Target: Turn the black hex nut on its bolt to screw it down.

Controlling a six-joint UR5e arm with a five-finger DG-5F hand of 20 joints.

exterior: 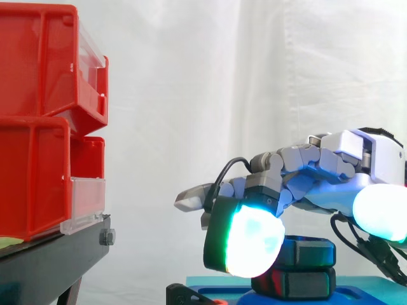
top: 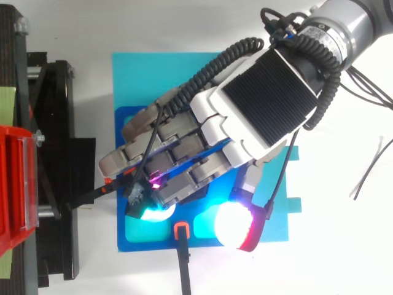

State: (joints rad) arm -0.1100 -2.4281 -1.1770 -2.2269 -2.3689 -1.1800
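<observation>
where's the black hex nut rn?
Side view, low and right of centre: the black hex nut sits above the blue plate, directly under the hand, well right of the red bins.

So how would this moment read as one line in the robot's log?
hand: low over black nut | nut: on blue base | grip: unclear

The bins (exterior: 35,171) sit on a stand (exterior: 54,254) at the left. Right of them, the hand (top: 258,98) is over the nut (exterior: 313,251).
</observation>
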